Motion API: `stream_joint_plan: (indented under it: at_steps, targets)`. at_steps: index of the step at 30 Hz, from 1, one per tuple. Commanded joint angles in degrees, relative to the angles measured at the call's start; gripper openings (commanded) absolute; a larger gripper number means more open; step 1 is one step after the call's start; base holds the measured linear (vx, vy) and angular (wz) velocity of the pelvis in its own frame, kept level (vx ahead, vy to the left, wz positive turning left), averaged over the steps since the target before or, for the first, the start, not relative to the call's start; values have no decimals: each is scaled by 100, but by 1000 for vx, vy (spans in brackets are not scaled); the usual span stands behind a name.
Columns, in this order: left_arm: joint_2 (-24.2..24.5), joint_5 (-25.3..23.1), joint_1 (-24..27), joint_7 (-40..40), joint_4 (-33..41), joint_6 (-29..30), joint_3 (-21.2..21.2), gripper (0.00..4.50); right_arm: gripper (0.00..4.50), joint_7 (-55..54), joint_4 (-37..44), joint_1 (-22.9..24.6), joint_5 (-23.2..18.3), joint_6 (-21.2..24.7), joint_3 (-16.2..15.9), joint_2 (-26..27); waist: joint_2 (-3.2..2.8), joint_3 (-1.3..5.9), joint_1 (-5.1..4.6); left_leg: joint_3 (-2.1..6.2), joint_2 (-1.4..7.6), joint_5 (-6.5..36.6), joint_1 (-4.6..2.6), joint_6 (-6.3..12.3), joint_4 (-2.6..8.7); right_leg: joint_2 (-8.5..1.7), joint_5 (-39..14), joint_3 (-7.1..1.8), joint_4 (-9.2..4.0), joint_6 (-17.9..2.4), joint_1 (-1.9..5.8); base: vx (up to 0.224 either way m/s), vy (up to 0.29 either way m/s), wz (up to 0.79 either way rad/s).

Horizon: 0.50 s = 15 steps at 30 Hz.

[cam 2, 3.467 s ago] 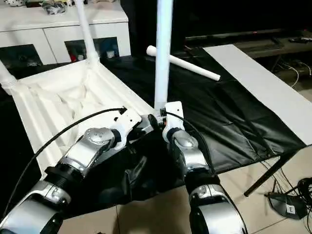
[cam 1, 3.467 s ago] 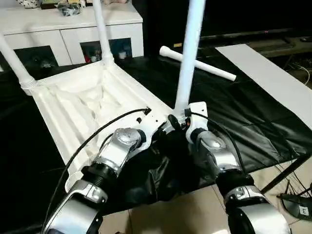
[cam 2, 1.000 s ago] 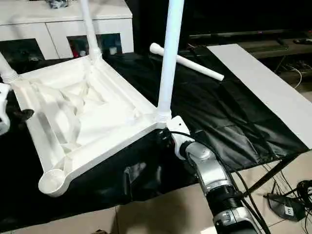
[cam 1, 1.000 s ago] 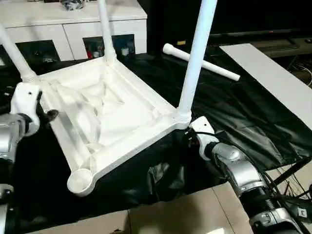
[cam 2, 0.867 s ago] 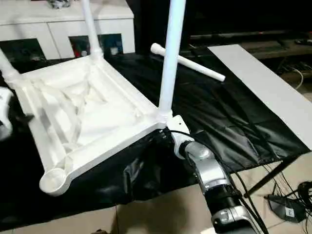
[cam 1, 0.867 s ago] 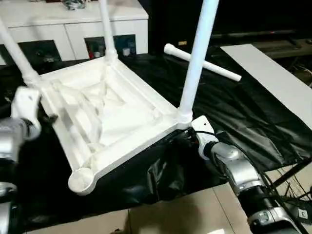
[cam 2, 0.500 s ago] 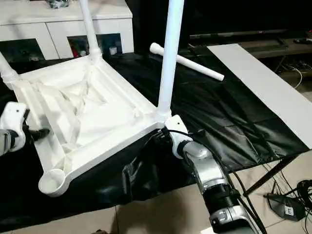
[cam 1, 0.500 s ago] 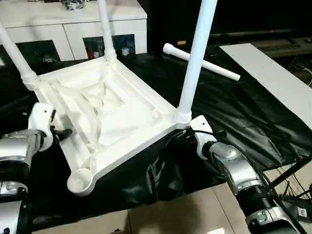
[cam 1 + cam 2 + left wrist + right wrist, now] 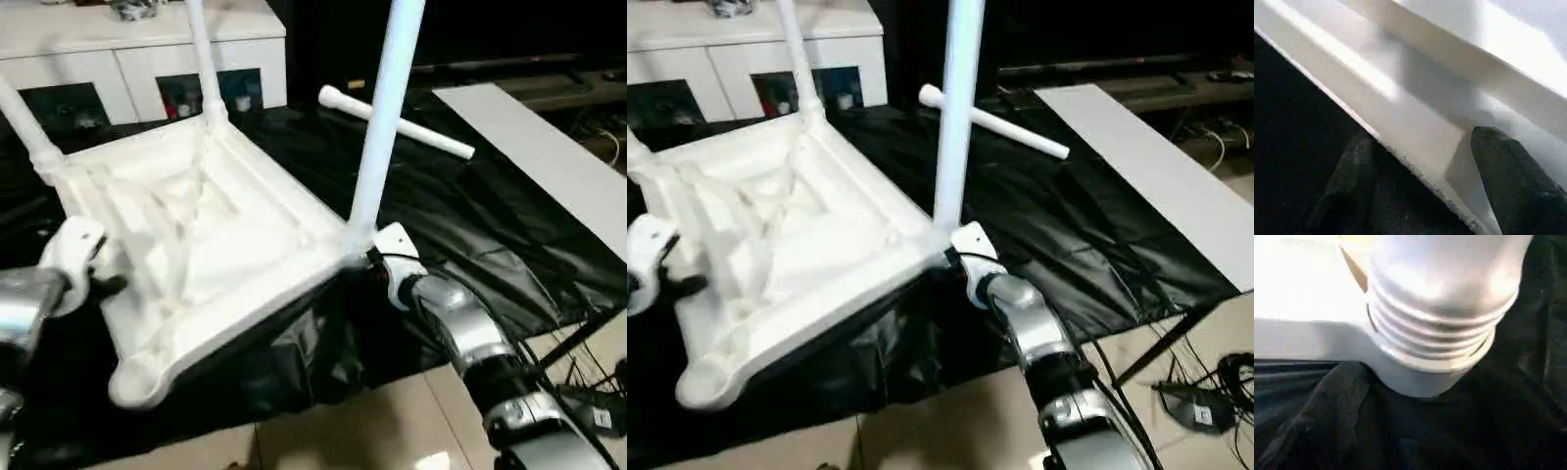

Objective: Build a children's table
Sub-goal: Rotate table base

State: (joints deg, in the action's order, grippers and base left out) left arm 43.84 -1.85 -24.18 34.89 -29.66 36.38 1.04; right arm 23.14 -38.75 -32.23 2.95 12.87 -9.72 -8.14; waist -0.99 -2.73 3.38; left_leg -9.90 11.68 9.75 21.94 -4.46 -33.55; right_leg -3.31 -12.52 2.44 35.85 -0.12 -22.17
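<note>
The children's table top (image 9: 196,245) lies upside down on a black cloth. Legs stand in three corner sockets: back left (image 9: 24,122), back middle (image 9: 201,59) and near right (image 9: 387,98). The near-left socket (image 9: 132,382) is empty. A loose leg (image 9: 402,122) lies on the cloth behind. My left gripper (image 9: 108,284) is at the top's left rim. In the left wrist view its fingers (image 9: 1508,181) sit on either side of that rim, touching it. My right gripper (image 9: 377,259) is pressed against the near-right corner, and the ribbed leg base (image 9: 1435,333) looms close ahead of it.
A white cabinet (image 9: 137,49) with glass doors stands behind. A long white board (image 9: 549,157) lies on the cloth (image 9: 470,225) at the right. The cloth drops over the table's front edge to a tiled floor (image 9: 343,431). Cables (image 9: 1205,401) lie at the lower right.
My left gripper has moved out to the left and opened around the rim. The top's near-left corner has swung down and to the left. The right gripper has stayed at its corner.
</note>
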Motion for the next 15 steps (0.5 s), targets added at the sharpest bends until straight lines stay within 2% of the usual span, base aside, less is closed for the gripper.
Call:
stream_joint_plan:
  at_steps: [1, 2, 5, 8, 9, 10, 11, 14, 15]
  targets:
    - [144, -117, 423, 651, 518, 4, -556, 322, 396, -80, -237, -220, 109, -109, -17, -17, -75, 342, 37, 74, 136, 1175, -105, -135, 421, -421, 60, -215, -334, -1402, 235, 0, 0, 0]
    - [224, -105, 585, 724, 776, 46, -595, 322, 396, -72, -368, -315, 135, -188, -38, -4, -95, 339, 35, 80, 138, 1213, -107, -135, 421, -431, -37, -214, -336, -1394, 227, 0, 0, 0]
    - [422, -30, 959, 889, 1446, 167, -651, 322, 396, -56, -751, -563, 180, -416, -75, 45, -50, 323, -32, 72, 155, 1402, -117, -126, 432, -440, -407, -223, -366, -1402, 201, 0, 0, 0]
    - [631, 211, 1339, 1096, 2369, 595, -622, 322, 396, -28, -1216, -845, 272, -717, -130, 119, -48, 298, -73, 80, 142, 1531, -116, -136, 449, -424, -689, -225, -381, -1401, 196, 0, 0, 0]
    - [631, 212, 1339, 1096, 2370, 596, -622, 322, 396, -28, -1216, -845, 272, -717, -130, 120, -58, 302, -74, 87, 155, 1573, -123, -164, 453, -437, -702, -223, -369, -1416, 193, 0, 0, 0]
    - [617, 255, 1360, 1084, 2501, 692, -581, 322, 396, -18, -1286, -892, 282, -772, -140, 137, -45, 284, -85, 85, 143, 1598, -118, -170, 460, -410, -726, -217, -391, -1397, 193, 0, 0, 0]
    - [586, 263, 1387, 976, 2684, 793, -527, 322, 396, 12, -1448, -987, 260, -888, -139, 177, -40, 288, -70, 74, 147, 1680, -162, -191, 447, -411, -742, -228, -398, -1412, 164, 0, 0, 0]
    - [409, 256, 1332, 688, 2924, 1060, -493, 322, 396, 20, -1692, -1167, 220, -1081, -119, 275, -23, 283, -70, 80, 148, 1781, -173, -226, 451, -408, -816, -231, -391, -1443, 155, 0, 0, 0]
    - [357, 260, 1320, 614, 2955, 1126, -477, 322, 396, 10, -1733, -1197, 215, -1102, -116, 287, -42, 284, -70, 79, 144, 1795, -169, -241, 451, -407, -816, -230, -390, -1440, 162, 0, 0, 0]
